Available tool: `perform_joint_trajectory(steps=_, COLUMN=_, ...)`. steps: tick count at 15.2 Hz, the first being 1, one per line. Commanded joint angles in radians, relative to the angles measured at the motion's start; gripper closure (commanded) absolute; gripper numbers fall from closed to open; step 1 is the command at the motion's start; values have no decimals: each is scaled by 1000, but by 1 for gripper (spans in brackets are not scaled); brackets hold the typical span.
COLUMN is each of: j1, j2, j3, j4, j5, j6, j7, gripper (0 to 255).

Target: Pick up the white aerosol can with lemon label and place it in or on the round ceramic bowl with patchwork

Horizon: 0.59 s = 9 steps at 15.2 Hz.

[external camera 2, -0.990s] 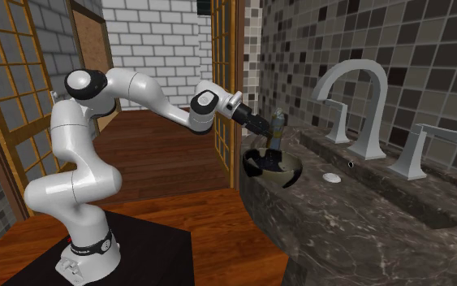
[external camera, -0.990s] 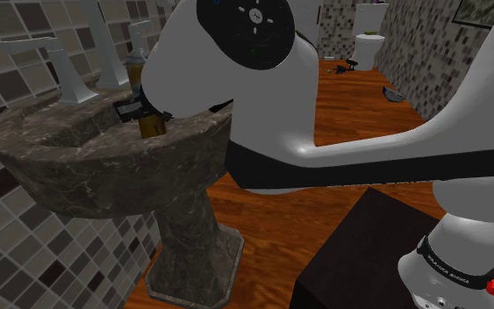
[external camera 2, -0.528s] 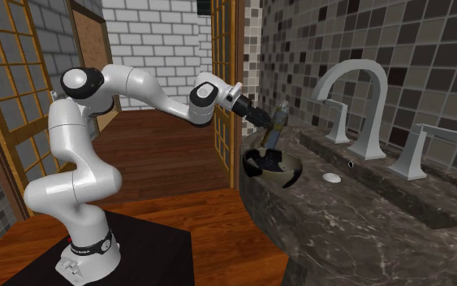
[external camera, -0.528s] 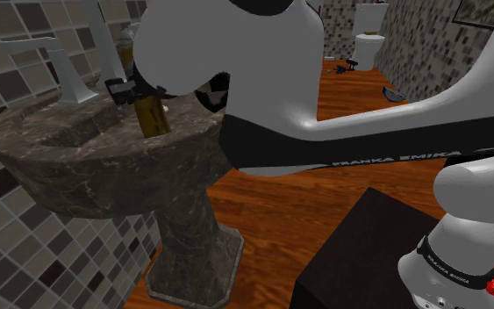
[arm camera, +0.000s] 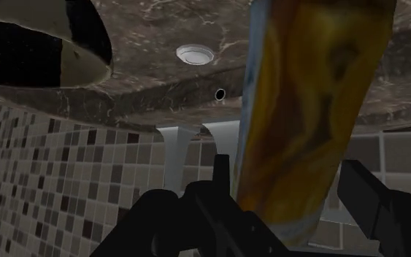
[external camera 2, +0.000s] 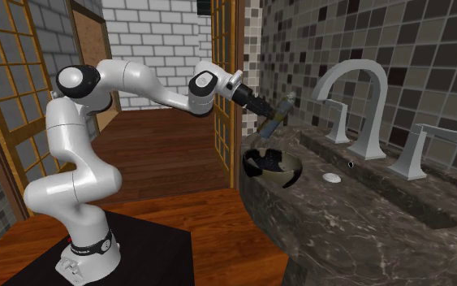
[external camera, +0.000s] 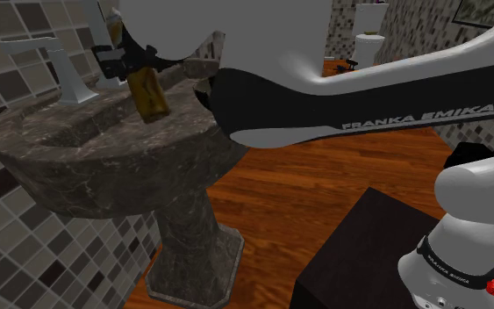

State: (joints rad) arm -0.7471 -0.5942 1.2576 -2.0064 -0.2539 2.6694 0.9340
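Aerosol can point(arm camera: 306, 109), tilted, clasped between the fingers point(arm camera: 375, 197); bowl point(external camera 2: 269, 166) nearby.

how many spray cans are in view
1. The can is clasped in the gripper, tilted, in the air near the bowl on the sink. The arm covers part of the sink, so another could be hidden.

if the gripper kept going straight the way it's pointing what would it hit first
Past the can it clasps, the gripper would probably meet the sink's back ledge by the faucet, though depth is unclear.
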Motion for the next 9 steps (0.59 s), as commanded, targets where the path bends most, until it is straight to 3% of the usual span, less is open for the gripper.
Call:
perform_joint_trajectory(steps=1, j1=4, j2=9, j3=-9, j4=23, j5=1, j6=-21, j7=-14, gripper=255)
perform_joint_trajectory(steps=9, j1=16, j2=44, j3=-36, j4=118, j5=6, j6=-107, j7=-65, gripper=255)
